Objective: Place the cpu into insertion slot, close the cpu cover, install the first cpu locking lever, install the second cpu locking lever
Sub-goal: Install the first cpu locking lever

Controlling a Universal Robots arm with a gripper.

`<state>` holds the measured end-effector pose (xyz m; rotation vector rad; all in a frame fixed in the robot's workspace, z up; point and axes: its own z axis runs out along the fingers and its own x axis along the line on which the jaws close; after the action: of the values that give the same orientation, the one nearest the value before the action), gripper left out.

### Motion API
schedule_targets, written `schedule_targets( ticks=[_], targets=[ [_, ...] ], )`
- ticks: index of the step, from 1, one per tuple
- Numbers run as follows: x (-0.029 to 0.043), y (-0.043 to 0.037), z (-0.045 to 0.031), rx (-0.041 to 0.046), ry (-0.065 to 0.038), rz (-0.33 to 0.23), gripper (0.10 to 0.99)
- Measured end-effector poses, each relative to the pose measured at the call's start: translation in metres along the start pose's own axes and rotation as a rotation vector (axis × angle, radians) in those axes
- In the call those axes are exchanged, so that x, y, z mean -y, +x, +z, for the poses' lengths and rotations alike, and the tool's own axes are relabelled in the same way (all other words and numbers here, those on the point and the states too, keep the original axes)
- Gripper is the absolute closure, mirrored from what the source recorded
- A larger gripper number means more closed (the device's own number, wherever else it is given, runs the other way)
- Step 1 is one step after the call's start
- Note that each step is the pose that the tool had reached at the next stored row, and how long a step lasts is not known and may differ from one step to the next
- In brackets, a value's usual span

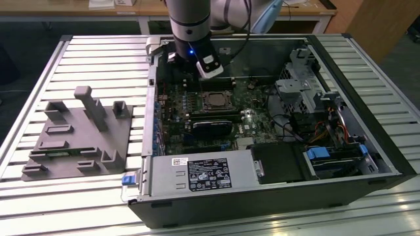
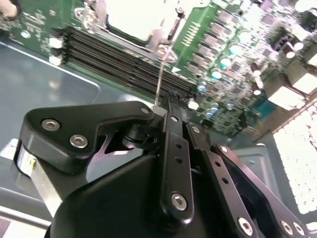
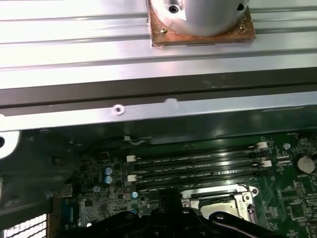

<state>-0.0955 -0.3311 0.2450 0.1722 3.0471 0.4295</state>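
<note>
Robotics lab: slatted aluminium bench (image 1: pixel 98 54), robot arm (image 1: pixel 190 19)

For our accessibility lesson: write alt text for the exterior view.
A robot arm reaches into an open computer case near the insertion slot on the green board. A grey fixture lies at the exterior view's left.

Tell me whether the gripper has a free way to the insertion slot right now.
Probably yes: the gripper hangs low inside the open case, right beside the insertion slot; only a thin metal lever stands near it.
</note>
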Motion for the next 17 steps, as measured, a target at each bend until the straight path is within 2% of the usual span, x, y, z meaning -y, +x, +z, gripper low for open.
schedule_targets(
  ticks=[12, 17],
  targets=[
    [-0.0041, -0.0399, 0.0031, -0.0001, -0.001, 0.0, 0.98],
    [-0.0044, -0.0424, 0.0034, 0.0, -0.002, 0.0, 0.98]
  ],
)
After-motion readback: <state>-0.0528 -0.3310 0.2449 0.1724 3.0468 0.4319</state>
